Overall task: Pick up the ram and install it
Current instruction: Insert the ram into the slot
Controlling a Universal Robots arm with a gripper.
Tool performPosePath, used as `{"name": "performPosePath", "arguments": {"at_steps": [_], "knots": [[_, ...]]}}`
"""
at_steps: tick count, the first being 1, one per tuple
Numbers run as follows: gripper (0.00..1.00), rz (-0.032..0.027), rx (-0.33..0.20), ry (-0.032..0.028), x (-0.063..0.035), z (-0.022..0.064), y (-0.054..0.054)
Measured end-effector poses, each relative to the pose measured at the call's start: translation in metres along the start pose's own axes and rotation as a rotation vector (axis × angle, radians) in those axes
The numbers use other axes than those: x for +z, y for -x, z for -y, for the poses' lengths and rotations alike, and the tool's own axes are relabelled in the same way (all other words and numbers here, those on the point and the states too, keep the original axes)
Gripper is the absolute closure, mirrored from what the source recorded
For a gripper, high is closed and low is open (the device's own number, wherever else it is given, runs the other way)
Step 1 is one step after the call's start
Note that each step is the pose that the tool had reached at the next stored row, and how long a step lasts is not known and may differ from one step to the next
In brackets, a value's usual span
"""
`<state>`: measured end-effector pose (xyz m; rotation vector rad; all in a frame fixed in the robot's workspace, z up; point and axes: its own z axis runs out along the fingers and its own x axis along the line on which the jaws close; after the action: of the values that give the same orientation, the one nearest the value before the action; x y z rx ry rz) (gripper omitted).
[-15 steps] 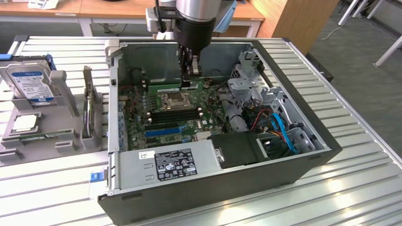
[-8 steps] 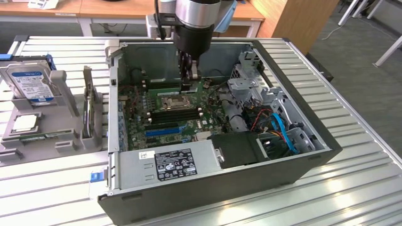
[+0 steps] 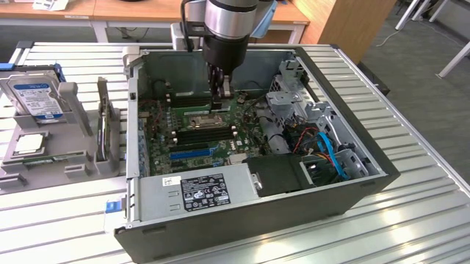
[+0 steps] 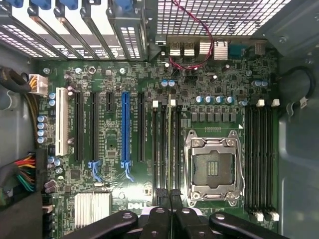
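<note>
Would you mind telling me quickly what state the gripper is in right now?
Gripper: closed on the ram, which is held edge-on in line with the memory slots.

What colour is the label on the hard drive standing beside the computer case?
Blue and white; the label shows best in the exterior view.

1. A silver ribbed metal table of long parallel slats spreads from 3 o'clock round to 9 o'clock in the exterior view.
2. Bright light glares off its slats at 5 o'clock.
3. At 12 o'clock stand light-brown wooden desks with white frames.
4. At 1 o'clock rises a tall brown wooden panel.
5. At 2 o'clock lies grey floor, crossed by white slanting legs.
</note>
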<state>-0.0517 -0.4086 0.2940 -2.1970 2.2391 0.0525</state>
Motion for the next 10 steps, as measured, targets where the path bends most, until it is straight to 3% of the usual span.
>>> {"name": "performPosePath", "arguments": {"at_steps": [10], "knots": [[0.89,0.0001,0.0,0.0,0.002,0.0019,-0.0001]]}}
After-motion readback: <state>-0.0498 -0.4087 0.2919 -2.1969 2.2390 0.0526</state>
